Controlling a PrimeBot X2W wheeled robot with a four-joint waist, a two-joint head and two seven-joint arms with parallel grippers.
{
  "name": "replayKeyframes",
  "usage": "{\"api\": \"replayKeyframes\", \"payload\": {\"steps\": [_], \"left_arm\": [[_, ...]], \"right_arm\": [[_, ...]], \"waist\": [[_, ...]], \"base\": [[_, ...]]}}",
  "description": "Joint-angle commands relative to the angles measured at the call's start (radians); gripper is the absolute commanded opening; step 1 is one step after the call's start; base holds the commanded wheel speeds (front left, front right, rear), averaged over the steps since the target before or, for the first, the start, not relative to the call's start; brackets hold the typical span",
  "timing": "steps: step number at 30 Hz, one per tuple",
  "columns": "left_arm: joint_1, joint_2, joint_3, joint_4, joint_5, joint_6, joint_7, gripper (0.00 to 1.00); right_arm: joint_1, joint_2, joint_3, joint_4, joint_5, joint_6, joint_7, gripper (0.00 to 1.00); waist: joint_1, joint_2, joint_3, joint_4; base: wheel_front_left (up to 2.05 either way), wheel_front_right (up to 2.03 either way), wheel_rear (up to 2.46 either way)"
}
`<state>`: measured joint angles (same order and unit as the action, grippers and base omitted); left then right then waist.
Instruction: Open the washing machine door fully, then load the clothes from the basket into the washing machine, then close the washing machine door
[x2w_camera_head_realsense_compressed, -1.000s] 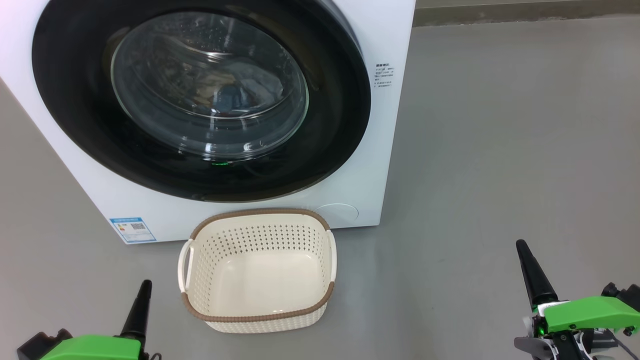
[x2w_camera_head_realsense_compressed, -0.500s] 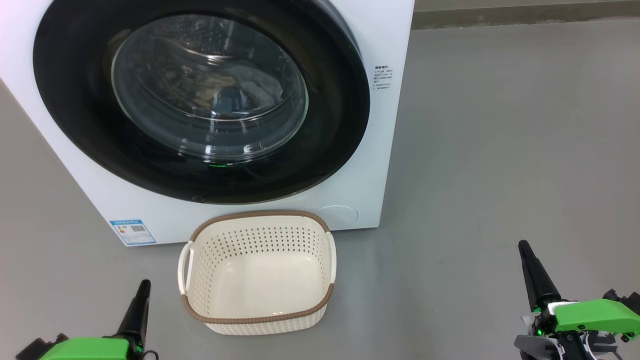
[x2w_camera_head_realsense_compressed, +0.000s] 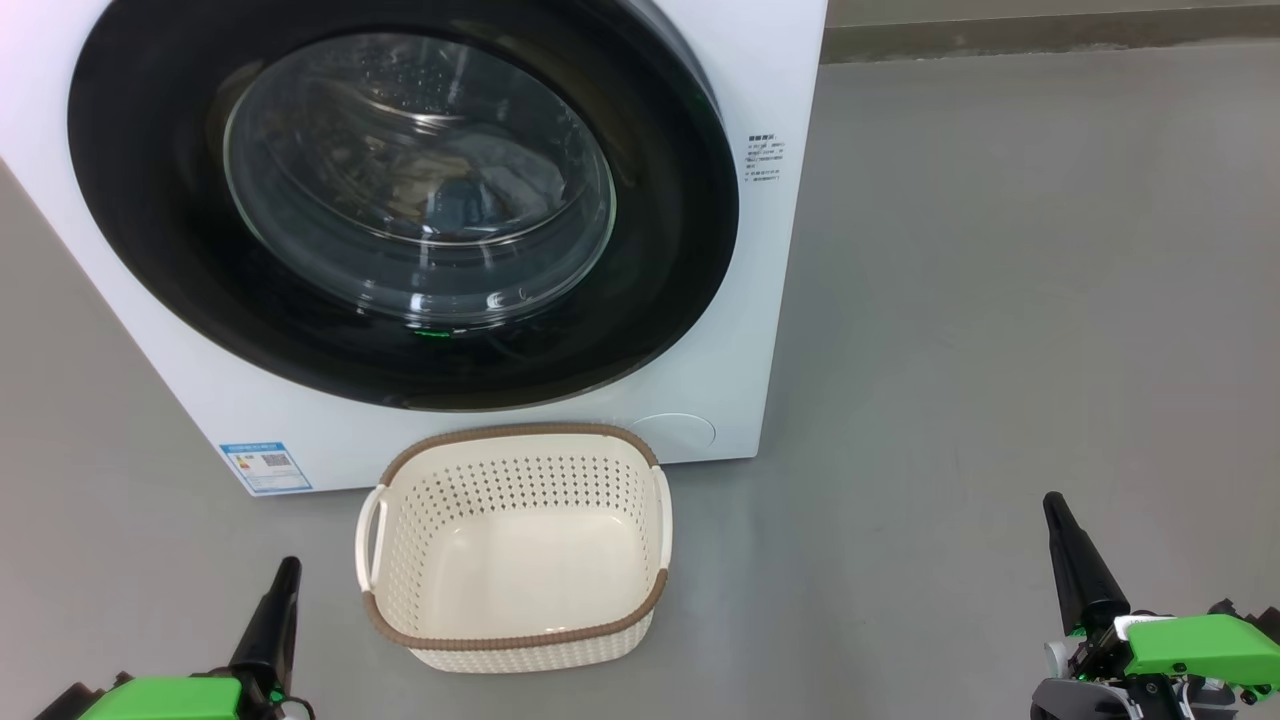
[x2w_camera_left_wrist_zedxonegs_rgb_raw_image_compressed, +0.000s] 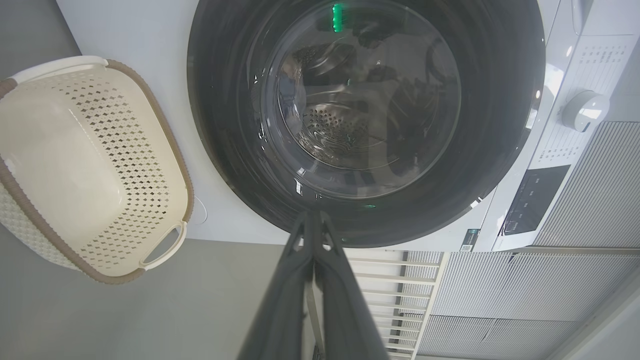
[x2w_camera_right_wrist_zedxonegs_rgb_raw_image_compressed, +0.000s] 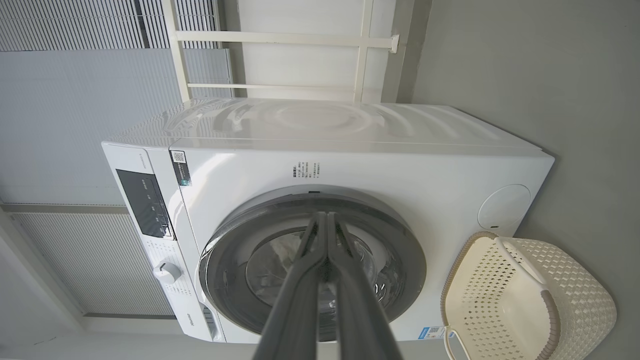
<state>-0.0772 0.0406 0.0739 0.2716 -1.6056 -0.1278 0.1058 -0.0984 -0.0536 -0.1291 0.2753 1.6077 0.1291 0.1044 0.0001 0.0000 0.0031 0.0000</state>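
Observation:
The white washing machine (x2w_camera_head_realsense_compressed: 760, 300) (x2w_camera_right_wrist_zedxonegs_rgb_raw_image_compressed: 380, 165) stands ahead with its glossy black round door (x2w_camera_head_realsense_compressed: 140, 230) (x2w_camera_left_wrist_zedxonegs_rgb_raw_image_compressed: 225, 125) (x2w_camera_right_wrist_zedxonegs_rgb_raw_image_compressed: 400, 250) lying flat against the front. Behind the glass, blue and pale cloth (x2w_camera_head_realsense_compressed: 480, 195), likely the clothes, rests in the drum. The cream perforated basket (x2w_camera_head_realsense_compressed: 515, 640) (x2w_camera_left_wrist_zedxonegs_rgb_raw_image_compressed: 95, 165) (x2w_camera_right_wrist_zedxonegs_rgb_raw_image_compressed: 575, 295) sits on the floor before the machine, with nothing in it. My left gripper (x2w_camera_head_realsense_compressed: 288, 568) (x2w_camera_left_wrist_zedxonegs_rgb_raw_image_compressed: 313, 216) is shut at the lower left, left of the basket. My right gripper (x2w_camera_head_realsense_compressed: 1052, 503) (x2w_camera_right_wrist_zedxonegs_rgb_raw_image_compressed: 326, 217) is shut at the lower right, well away from the basket.
Grey floor (x2w_camera_head_realsense_compressed: 1000, 300) stretches to the right of the machine up to a wall base (x2w_camera_head_realsense_compressed: 1050, 30). A round filter cover (x2w_camera_head_realsense_compressed: 675, 430) and a blue label (x2w_camera_head_realsense_compressed: 265, 465) mark the machine's lower front. The control panel and knob (x2w_camera_left_wrist_zedxonegs_rgb_raw_image_compressed: 582, 110) lie along its top.
The camera has tilted slightly. My right gripper has drawn back a little toward the lower edge of the head view; the left has barely moved. Door and basket are as before.

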Motion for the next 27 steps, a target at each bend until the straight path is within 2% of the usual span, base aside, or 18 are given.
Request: {"api": "replayKeyframes", "payload": {"steps": [1, 27], "left_arm": [[-0.03, 0.014, 0.035, -0.027, -0.007, -0.003, 0.004, 0.0], [-0.031, 0.012, 0.037, -0.027, -0.005, -0.003, 0.005, 0.0]], "right_arm": [[-0.009, -0.001, 0.02, -0.031, 0.005, 0.002, 0.005, 0.0], [-0.009, 0.001, 0.018, -0.031, 0.003, 0.002, 0.006, 0.0]], "waist": [[0.0, 0.0, 0.0, 0.0], [0.0, 0.0, 0.0, 0.0]], "base": [[0.0, 0.0, 0.0], [0.0, 0.0, 0.0]]}}
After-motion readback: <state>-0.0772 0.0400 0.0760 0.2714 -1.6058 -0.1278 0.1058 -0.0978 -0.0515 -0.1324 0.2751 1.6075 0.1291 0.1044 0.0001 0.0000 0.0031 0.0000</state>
